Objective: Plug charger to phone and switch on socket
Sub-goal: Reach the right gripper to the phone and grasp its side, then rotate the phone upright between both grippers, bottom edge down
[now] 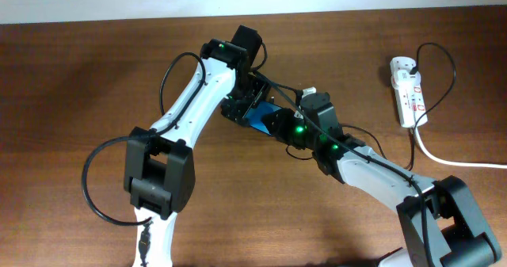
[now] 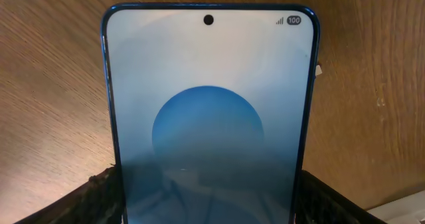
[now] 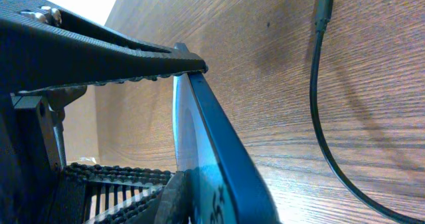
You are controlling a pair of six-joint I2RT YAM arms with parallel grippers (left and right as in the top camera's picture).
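Between the black ridged fingers (image 2: 99,204) of the left gripper (image 2: 207,201): slim dark-edged smartphone with lit blue screen (image 2: 207,111), pinched by its long edges. Right gripper (image 3: 188,124) brackets the phone too; upper fingertip (image 3: 189,63) touches its edge, lower contact hidden, so clamped or not, cannot tell. Likely step: steady the phone, fetch the plug. Best grasped close behind the tip, lined square with the port before pushing. Thin black charger cable (image 3: 312,117) lies on the brown wooden table (image 3: 265,98) just beside the right gripper, apart from the phone, plug tip (image 3: 323,4) at its far end. White power strip (image 1: 409,93) sits well apart
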